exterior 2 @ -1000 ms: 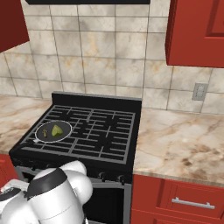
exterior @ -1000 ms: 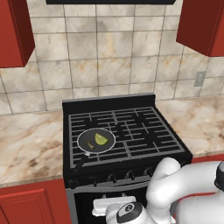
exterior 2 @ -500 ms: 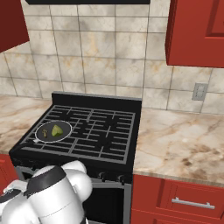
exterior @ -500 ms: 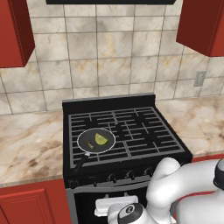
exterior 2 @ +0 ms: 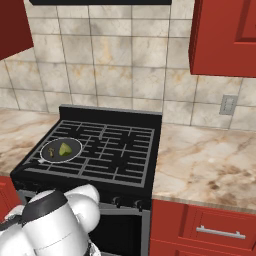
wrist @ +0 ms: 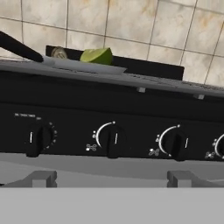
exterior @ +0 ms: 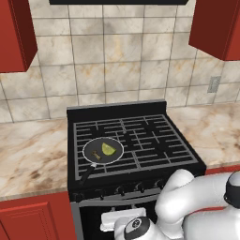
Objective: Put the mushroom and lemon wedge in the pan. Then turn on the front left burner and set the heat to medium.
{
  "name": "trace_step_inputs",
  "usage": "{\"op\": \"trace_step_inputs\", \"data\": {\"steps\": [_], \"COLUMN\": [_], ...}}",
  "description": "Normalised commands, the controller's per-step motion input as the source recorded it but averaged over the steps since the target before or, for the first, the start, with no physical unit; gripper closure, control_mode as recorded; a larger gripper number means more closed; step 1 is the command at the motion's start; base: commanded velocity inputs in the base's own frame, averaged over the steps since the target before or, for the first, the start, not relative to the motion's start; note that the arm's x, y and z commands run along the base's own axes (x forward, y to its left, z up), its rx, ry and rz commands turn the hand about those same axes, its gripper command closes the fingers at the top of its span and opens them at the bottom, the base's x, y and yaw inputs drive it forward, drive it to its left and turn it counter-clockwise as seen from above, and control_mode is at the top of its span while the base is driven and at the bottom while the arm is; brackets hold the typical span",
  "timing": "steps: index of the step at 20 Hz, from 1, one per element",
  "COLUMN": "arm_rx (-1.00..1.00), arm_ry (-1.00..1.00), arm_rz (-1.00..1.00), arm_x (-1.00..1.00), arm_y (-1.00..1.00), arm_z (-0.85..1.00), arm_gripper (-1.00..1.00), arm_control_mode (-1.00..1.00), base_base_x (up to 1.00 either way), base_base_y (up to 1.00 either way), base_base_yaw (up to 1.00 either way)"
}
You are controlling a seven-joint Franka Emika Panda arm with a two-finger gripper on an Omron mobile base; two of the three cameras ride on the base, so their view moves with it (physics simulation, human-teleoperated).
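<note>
We see the mushroom (exterior: 95,153) and lemon wedge (exterior: 108,148) already in the pan (exterior: 90,146), our jaws spread wide holding nothing, and the 1 front left burner knob (wrist: 35,139) not yet turned.

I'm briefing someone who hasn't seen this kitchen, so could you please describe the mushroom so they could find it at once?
Start at the black stove between the marble counters, then find the small round black pan on its front left burner. Two things lie inside: the mushroom is the tiny tan-brown piece, smaller and duller than the yellow-green lemon wedge beside it.
</note>
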Motion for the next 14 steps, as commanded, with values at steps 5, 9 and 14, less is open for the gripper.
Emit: {"op": "trace_step_inputs", "data": {"steps": [5,9,14], "arm_rx": [0.01,0.03,0.0], "arm_ry": [0.04,0.01,0.0], "arm_rz": [0.0,0.01,0.03], "arm_x": [0.49,0.5,0.23], "arm_y": [0.0,-0.03,-0.15], "arm_z": [0.0,0.0,0.0], "arm_gripper": [-1.0,-1.0,-1.0], "arm_control_mode": [-1.0,-1.0,-1.0], "base_base_x": [0.0,0.0,0.0], "base_base_y": [0.0,0.0,0.0], "base_base_yaw": [0.0,0.0,0.0]}}
